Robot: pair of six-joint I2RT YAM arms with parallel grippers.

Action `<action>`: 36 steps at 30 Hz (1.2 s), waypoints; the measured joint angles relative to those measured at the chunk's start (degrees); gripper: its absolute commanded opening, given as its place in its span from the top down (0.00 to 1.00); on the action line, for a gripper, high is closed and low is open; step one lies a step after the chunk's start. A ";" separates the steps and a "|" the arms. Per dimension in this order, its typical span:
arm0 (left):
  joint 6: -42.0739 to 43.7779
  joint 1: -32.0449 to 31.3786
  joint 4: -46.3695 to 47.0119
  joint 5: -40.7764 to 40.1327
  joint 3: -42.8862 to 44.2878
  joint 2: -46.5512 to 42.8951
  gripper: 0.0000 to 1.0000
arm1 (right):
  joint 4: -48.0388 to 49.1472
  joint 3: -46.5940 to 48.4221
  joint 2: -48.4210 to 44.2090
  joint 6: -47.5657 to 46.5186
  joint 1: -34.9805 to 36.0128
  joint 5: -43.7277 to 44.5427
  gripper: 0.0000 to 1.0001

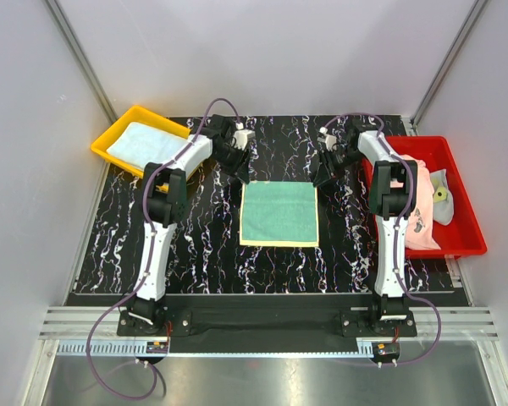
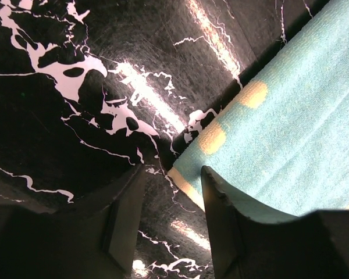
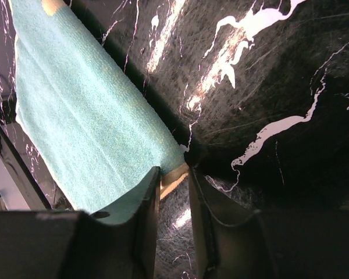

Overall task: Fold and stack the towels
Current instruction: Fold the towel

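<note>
Teal towel (image 1: 279, 214): terry cloth with a pale yellow hem, lying flat and square-on at the middle of the mat, between the two arms. Left gripper (image 1: 240, 172): at the towel's far left corner, fingers spread, the corner flat on the mat at the mouth of the gap, nothing pinched. Right gripper (image 1: 321, 175): at the far right corner, fingers drawn close with the hem in the narrow gap; whether they pinch it cannot be told. Mat (image 1: 195, 245): black, glossy, veined with white like marble, covering the table top. Yellow tray (image 1: 102, 142): at the mat's far left corner, holding a folded light blue towel (image 1: 144, 142). Red tray (image 1: 459, 230): along the right edge, holding a crumpled pink towel (image 1: 415, 222) and a pale towel with yellow patches (image 1: 441, 197). Room: plain pale walls (image 1: 262, 51) on three sides, aluminium posts (image 1: 80, 55) in the far corners, an aluminium rail (image 1: 262, 323) under the arm bases. Hard to make out: both far corners of the teal towel sit beneath the grippers in the top view; the right arm covers part of the pink towel; each wrist view cuts the teal towel off at the frame edge, and glare streaks wash out patches of the mat.
</note>
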 measured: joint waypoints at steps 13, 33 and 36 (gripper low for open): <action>0.90 0.00 -1.42 1.60 2.62 2.38 1.00 | -1.36 1.92 2.38 -0.59 0.00 -1.01 0.88; -2.60 2.12 6.25 -1.14 -4.63 -3.08 1.00 | 9.53 -4.70 -3.45 -1.01 0.42 -0.20 1.00; -2.80 2.43 7.80 -1.31 -5.38 -4.94 1.00 | 13.84 -8.22 -7.54 -1.29 1.40 1.22 1.00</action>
